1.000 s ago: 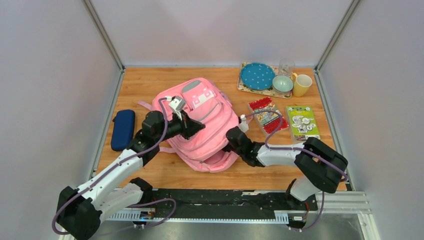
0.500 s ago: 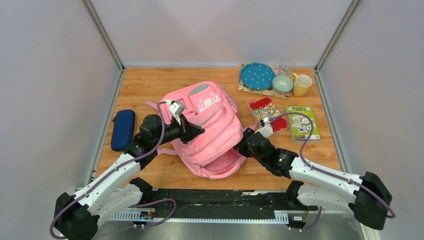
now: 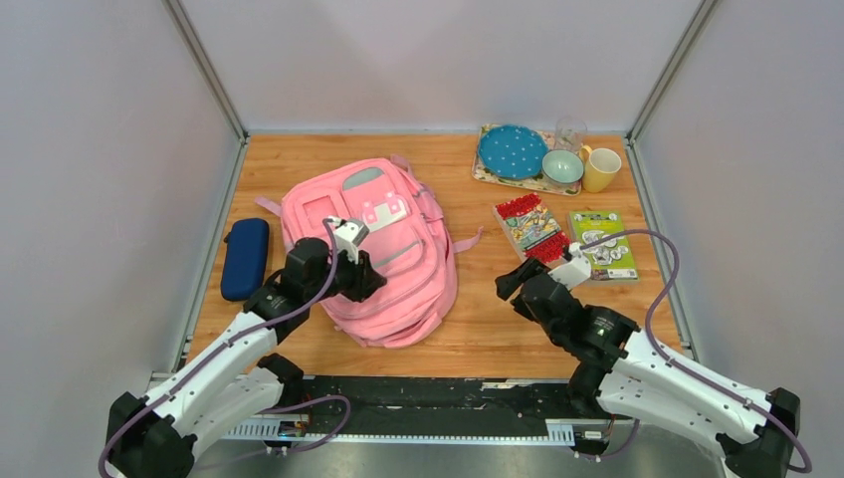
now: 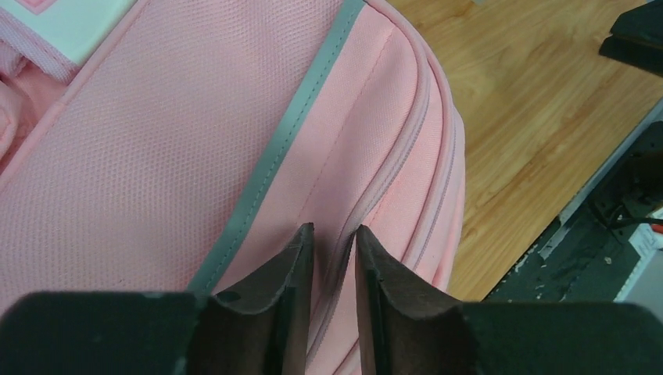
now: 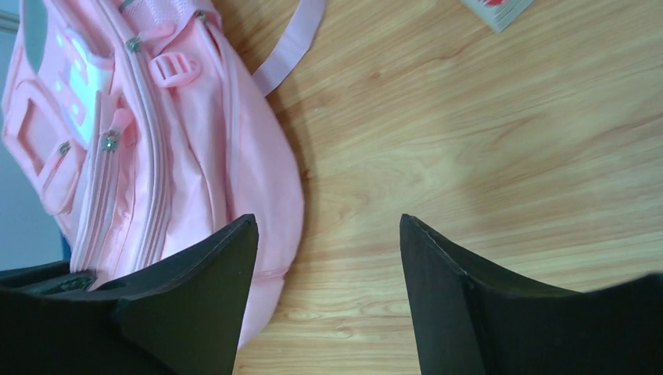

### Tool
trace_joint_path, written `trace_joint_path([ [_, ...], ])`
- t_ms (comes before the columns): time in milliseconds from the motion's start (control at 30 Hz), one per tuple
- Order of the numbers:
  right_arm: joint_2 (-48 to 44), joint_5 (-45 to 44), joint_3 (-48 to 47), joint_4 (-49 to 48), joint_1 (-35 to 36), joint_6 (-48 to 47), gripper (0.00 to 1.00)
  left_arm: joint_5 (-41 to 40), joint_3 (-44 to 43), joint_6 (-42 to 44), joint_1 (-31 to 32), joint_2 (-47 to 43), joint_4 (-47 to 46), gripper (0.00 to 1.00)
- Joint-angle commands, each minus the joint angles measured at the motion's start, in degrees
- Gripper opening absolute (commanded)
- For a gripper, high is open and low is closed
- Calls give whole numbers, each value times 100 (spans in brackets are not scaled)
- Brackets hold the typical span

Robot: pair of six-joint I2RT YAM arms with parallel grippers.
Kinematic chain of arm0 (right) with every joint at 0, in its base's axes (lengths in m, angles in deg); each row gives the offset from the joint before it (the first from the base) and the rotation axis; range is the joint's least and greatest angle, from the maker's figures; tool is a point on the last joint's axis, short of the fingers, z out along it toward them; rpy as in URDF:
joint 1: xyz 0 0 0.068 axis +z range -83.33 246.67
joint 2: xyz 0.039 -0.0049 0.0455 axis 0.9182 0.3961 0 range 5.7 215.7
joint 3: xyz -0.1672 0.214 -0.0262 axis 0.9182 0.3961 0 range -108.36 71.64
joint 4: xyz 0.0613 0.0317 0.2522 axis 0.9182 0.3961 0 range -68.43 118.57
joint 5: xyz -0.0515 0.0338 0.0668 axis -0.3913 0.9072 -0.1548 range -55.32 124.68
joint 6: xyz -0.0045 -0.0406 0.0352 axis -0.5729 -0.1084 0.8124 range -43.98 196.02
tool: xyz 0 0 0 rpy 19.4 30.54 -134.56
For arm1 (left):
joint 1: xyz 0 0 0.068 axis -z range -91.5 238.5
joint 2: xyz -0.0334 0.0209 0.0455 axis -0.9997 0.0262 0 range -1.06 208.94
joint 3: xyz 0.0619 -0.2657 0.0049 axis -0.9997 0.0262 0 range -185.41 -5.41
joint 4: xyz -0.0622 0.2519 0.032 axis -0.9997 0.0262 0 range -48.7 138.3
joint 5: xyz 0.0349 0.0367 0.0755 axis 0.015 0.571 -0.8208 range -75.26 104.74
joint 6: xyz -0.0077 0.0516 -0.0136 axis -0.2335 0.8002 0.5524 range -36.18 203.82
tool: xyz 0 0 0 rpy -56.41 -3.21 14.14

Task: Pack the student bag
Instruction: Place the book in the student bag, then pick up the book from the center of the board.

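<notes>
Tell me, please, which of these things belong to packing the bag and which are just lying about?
For the job: backpack; probably also blue case, red book, green book.
Lying about: tray, plate, bowl, mug, glass.

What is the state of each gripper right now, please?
Left gripper: nearly closed over the student bag; whether it grips the fabric cannot be told.
Right gripper: open, holding nothing, above the table.
</notes>
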Motion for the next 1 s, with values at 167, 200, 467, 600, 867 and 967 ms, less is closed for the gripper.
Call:
trace_joint_path([
  [167,-14,-126,-806,501,-1279,-1145,75,20,-1033,-385,-90,-339,139,61],
  [200,31,111,-842,457,-1839,-1320,75,99,-1095,-455,-99,-295,34,63],
  [467,1284,2442,-1438,-544,-4067,-2507,75,786,-1834,-1379,225,1275,-1601,69],
  [600,2288,2767,-1992,-739,-4489,-2658,73,680,-2264,-1440,612,2358,-1909,70],
  [867,3931,2732,-2880,-1221,-4815,-3220,73,268,-3012,-1616,1052,4001,-2261,77],
  [967,4372,2619,-3082,-1363,-4894,-3475,74,232,-3205,-1739,1166,4502,-2436,77],
])
